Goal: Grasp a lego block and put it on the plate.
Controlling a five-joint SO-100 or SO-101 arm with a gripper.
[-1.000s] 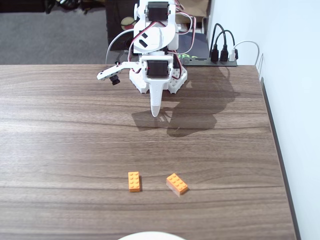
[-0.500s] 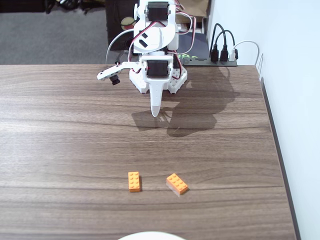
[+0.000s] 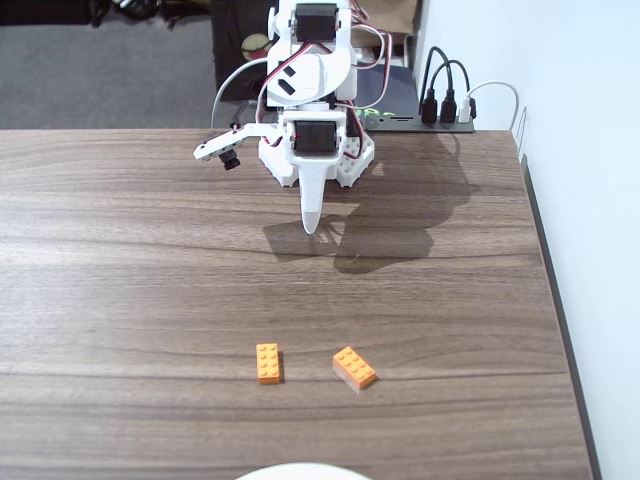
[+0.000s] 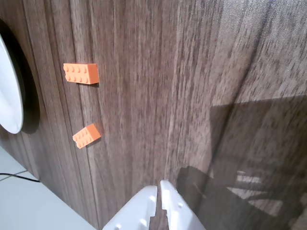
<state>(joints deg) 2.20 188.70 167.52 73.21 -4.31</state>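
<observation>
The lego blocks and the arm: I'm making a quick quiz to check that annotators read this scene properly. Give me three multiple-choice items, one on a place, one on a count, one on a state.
1. In the fixed view, where does the plate show?
A. At the bottom edge, nearer the camera than the bricks
B. Beside the arm's base
C. At the right table edge

2. How many orange lego blocks lie on the table?
A. One
B. Two
C. Four

3. What is the gripper doing?
A. Clamped on a brick
B. Wide open over the plate
C. Shut, holding nothing

Answers:
1. A: only a curved white rim peeks in at the bottom edge.
2. B: one straight lego block and one angled lego block, apart from each other.
3. C: in the wrist view the white fingertips nearly meet, with bare wood beyond them.
</observation>
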